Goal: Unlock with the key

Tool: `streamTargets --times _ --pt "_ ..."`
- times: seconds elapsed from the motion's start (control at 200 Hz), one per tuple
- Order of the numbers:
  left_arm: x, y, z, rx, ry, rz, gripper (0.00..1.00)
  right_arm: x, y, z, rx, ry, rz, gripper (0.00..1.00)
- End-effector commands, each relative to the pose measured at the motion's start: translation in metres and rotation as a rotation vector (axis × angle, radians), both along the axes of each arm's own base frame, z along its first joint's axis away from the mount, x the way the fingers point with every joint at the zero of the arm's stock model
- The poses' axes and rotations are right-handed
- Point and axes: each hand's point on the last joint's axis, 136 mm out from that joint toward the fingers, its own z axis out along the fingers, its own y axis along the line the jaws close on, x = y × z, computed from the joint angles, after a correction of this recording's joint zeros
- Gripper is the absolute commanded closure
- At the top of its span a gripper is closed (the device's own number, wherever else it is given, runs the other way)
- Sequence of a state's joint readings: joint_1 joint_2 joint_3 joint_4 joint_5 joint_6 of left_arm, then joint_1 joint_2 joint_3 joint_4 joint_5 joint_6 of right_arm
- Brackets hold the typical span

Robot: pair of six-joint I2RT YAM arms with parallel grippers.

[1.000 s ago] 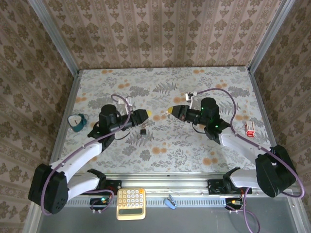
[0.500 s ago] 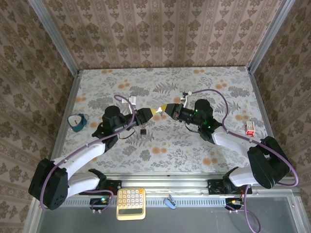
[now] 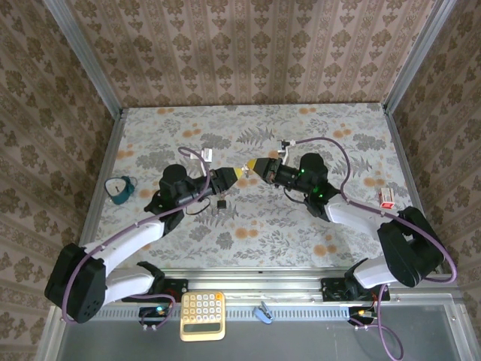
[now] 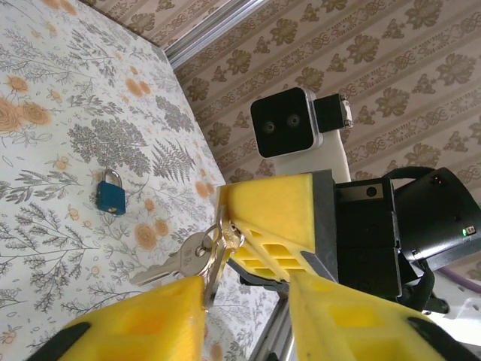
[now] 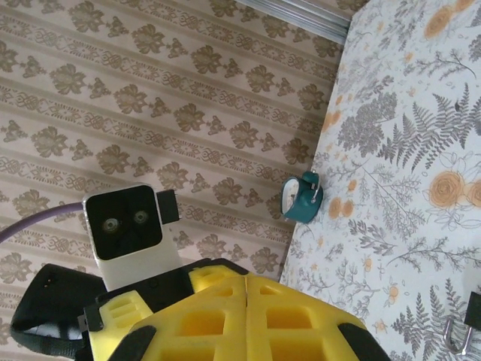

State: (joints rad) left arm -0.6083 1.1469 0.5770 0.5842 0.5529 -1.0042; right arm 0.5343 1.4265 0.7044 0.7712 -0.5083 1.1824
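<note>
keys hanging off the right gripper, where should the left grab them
I'd pinch the silver key by its round head, beside the right gripper holding the bunch. Its flat side faces the left wrist camera, so come in edge-on, jaws on both faces, leaving the blade free for the padlock.

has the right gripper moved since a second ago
Yes. The right gripper, shut on the keys, has moved left, away from the red-and-white object at the table's right edge, and is now tip to tip with the left gripper near the padlock.
</note>
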Motion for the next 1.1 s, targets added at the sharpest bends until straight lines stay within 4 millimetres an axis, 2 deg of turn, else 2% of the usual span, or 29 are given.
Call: streamTargets --times 0.0,0.34,0.515,0.605,0.635,0.645,0.675,0.875,0.95,1.005,1.095 --pt "-0.003 -0.004 0.016 -0.040 -0.047 -0.025 0.69 0.000 0.006 0.019 0.041 -0.049 0.019 1.00" --pt "-0.003 -0.003 0.013 -0.031 -0.050 -0.021 0.97 -0.005 0.009 0.013 0.025 -0.047 0.055 1.00" --pt "-0.003 0.001 0.013 -0.006 -0.050 -0.020 1.00 -0.012 0.009 0.001 -0.029 -0.038 0.081 1.00" --pt "-0.002 0.005 0.006 0.062 -0.020 -0.020 1.00 -0.013 0.002 -0.011 -0.094 -0.025 0.071 0.82" --pt "-0.003 0.007 0.002 0.094 -0.007 -0.023 1.00 -0.011 -0.002 -0.021 -0.126 -0.004 0.060 0.75" --pt "-0.003 0.008 0.000 0.106 -0.002 -0.024 1.00 -0.013 -0.004 -0.014 -0.124 -0.021 0.055 0.73" --pt "-0.003 0.009 -0.003 0.138 0.015 -0.030 1.00 -0.013 -0.010 -0.015 -0.139 -0.028 0.043 0.69" --pt "-0.007 0.016 -0.029 0.328 0.100 -0.092 1.00 -0.015 -0.038 -0.037 -0.330 -0.030 -0.026 0.63" --pt "-0.013 0.013 -0.033 0.365 0.124 -0.154 1.00 -0.013 -0.050 -0.048 -0.407 -0.022 -0.075 0.53" --pt "-0.015 0.011 -0.036 0.385 0.135 -0.187 1.00 -0.014 -0.053 -0.052 -0.448 -0.051 -0.072 0.47" --pt "-0.019 0.004 -0.036 0.389 0.141 -0.254 1.00 -0.019 -0.051 -0.056 -0.492 -0.072 -0.025 0.47"
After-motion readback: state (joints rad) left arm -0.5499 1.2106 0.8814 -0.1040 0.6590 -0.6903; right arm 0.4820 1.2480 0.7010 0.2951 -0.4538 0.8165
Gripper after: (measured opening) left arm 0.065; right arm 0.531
